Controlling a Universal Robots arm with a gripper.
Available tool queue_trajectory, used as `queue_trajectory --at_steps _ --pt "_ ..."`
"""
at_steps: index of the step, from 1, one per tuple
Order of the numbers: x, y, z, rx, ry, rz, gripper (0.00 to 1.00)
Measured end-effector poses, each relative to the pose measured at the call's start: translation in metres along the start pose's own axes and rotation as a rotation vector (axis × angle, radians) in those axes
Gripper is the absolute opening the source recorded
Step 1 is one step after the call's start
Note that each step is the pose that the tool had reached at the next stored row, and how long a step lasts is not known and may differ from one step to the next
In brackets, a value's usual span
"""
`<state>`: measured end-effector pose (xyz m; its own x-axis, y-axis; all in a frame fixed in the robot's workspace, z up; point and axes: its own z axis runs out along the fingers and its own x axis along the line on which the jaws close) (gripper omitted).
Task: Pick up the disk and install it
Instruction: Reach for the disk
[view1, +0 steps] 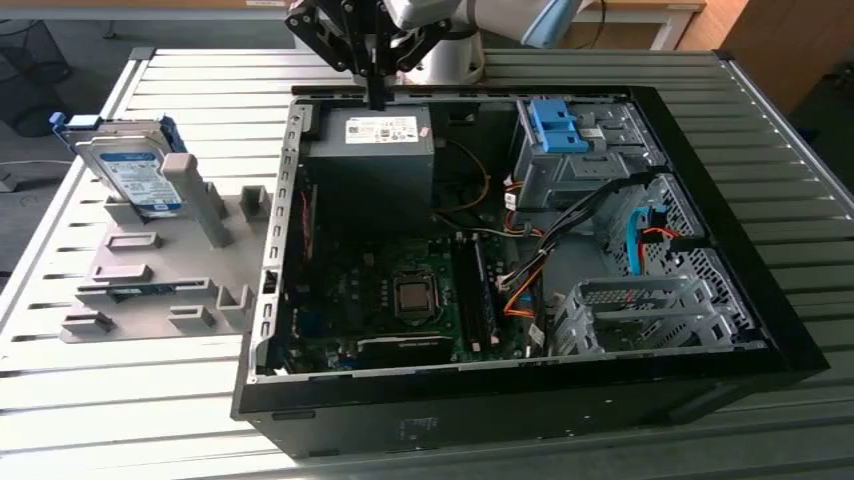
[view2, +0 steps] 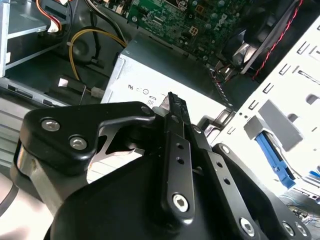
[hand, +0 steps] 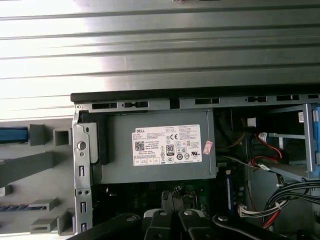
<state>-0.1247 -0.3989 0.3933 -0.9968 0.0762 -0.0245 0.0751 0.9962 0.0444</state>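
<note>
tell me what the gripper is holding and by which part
Nothing. The gripper hangs empty near the dark grey box; the disk stands in the grey rack.

Claw (view2: 172, 107): matt black metal links with bright, glossy screw heads. Nearest the claw, the power supply box (hand: 115, 150) is matt grey sheet metal and carries a smooth white paper sticker (hand: 167, 145). The computer case (view1: 534, 405) around it has a matt black outer wall and a bare, dull steel frame inside. Farther from the claw, the circuit board (view1: 387, 290) is dark green with a slight sheen, and the bracket (view1: 558, 125) is smooth blue plastic. Table (view1: 774, 110): ribbed bare metal, bright and reflective. Well apart from the claw, the disk (view1: 134, 175) shows silver-grey metal, a smooth white-and-blue label and blue plastic rails. Its holder (view1: 134, 265) looks like matt grey plastic.
</note>
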Motion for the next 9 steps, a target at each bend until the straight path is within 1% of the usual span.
queue_trajectory --at_steps 9 --pt "0.0044 -0.0003 -0.0001 0.0001 0.0000 0.000 0.11"
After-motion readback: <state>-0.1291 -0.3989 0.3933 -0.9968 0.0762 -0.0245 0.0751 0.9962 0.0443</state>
